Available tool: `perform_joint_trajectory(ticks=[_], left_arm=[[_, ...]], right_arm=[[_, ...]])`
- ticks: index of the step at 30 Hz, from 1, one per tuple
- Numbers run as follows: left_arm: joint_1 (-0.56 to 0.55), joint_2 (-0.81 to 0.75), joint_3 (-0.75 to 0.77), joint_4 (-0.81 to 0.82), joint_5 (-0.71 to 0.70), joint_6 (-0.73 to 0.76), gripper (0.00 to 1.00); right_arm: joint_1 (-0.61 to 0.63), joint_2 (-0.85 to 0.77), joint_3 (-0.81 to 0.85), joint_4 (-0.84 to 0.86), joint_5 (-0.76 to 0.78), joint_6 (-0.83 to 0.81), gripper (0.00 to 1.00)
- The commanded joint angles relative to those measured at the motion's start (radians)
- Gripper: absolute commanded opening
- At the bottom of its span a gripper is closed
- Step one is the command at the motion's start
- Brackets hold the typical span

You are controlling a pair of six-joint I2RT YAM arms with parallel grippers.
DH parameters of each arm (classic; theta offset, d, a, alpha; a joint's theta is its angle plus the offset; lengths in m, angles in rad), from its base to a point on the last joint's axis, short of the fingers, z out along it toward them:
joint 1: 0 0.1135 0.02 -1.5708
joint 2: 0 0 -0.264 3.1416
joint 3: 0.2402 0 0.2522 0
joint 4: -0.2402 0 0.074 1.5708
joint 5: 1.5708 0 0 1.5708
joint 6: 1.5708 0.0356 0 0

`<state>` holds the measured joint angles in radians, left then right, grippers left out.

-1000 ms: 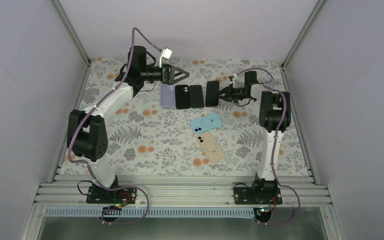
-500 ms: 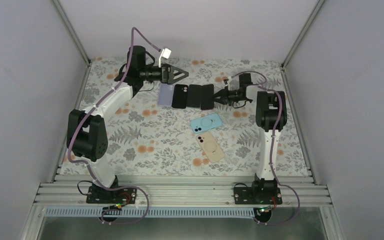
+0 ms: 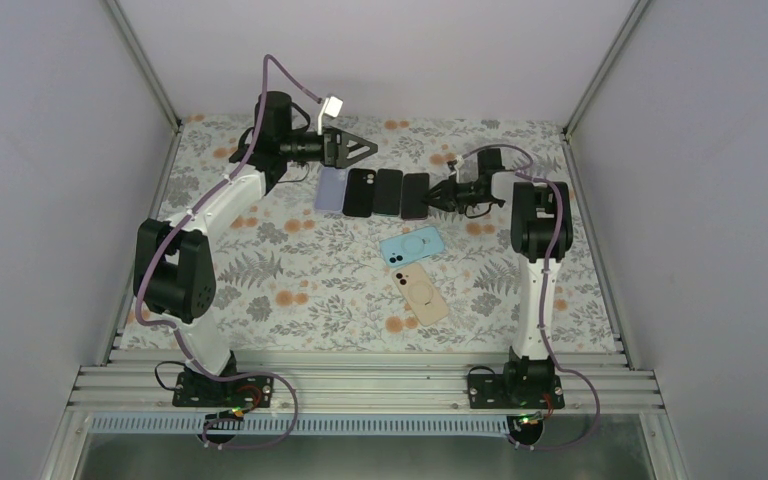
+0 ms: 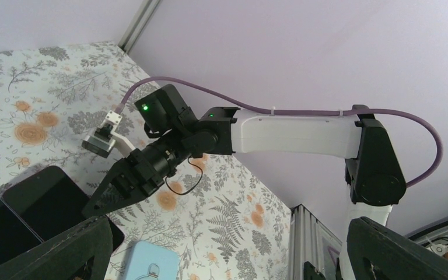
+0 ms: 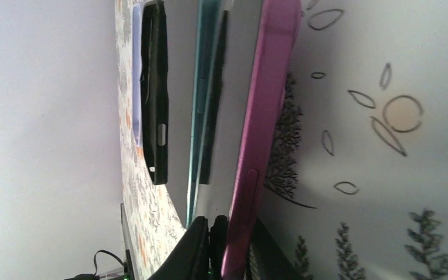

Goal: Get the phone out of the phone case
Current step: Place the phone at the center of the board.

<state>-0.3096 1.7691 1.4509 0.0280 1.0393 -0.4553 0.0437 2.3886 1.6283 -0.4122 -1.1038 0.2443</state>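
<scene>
A row of phones lies across the far middle of the table: a lavender one [image 3: 333, 190], two black ones [image 3: 362, 193] [image 3: 388, 193], and a dark-screened phone with a magenta rim [image 3: 415, 196] at the right end. My right gripper [image 3: 437, 194] is shut on that phone's right end. The right wrist view shows the magenta edge [image 5: 262, 116] clamped between the fingers [image 5: 239, 236], low over the cloth. My left gripper [image 3: 368, 147] hangs wide open behind the row, with nothing between its fingers [image 4: 233, 256]. I cannot tell whether the magenta rim is the phone case.
A light blue phone [image 3: 412, 245] and a beige one [image 3: 422, 293] lie back up nearer the middle of the floral cloth [image 3: 290, 290]. Walls and metal posts close in the table at left, right and back.
My right gripper has carried the magenta-rimmed phone leftward and lowered it flat against the right end of the row. The left arm has not moved.
</scene>
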Motion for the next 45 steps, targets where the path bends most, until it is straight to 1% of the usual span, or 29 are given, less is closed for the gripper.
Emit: perform_joint_trajectory(ticks=[1,6,12,22,27,31,33,38,40,45], left_arm=[[0.007,-0.011,-0.006,0.012,-0.005,0.018,1.0],[0.008,-0.011,-0.006,0.011,-0.007,0.017,1.0],[0.013,-0.018,-0.016,0.011,-0.011,0.021,1.0],[0.019,-0.001,-0.009,0.023,-0.003,0.0,1.0],[0.019,0.004,-0.004,0.021,-0.002,-0.005,1.0],[0.019,0.002,-0.007,0.024,-0.004,-0.004,1.0],[0.019,0.002,-0.006,0.023,-0.004,-0.005,1.0],[0.019,0.004,-0.004,0.024,-0.004,-0.006,1.0],[0.018,0.006,-0.003,0.024,-0.004,-0.006,1.0],[0.019,0.002,0.0,0.009,-0.018,0.009,1.0]], right_arm=[[-0.007,0.015,0.006,0.017,0.004,0.006,0.12],[-0.014,0.018,0.024,0.034,0.019,0.026,0.04],[-0.016,0.075,0.108,-0.007,0.05,0.008,0.04],[-0.007,0.092,0.112,-0.019,0.052,0.0,0.04],[-0.005,0.109,0.14,-0.045,0.055,-0.014,0.16],[-0.003,0.11,0.153,-0.048,0.061,-0.015,0.21],[-0.004,0.109,0.165,-0.058,0.071,-0.022,0.26],[0.003,0.092,0.176,-0.079,0.096,-0.046,0.44],[0.007,0.079,0.178,-0.097,0.116,-0.07,0.55],[0.02,0.021,0.173,-0.122,0.201,-0.12,0.78]])
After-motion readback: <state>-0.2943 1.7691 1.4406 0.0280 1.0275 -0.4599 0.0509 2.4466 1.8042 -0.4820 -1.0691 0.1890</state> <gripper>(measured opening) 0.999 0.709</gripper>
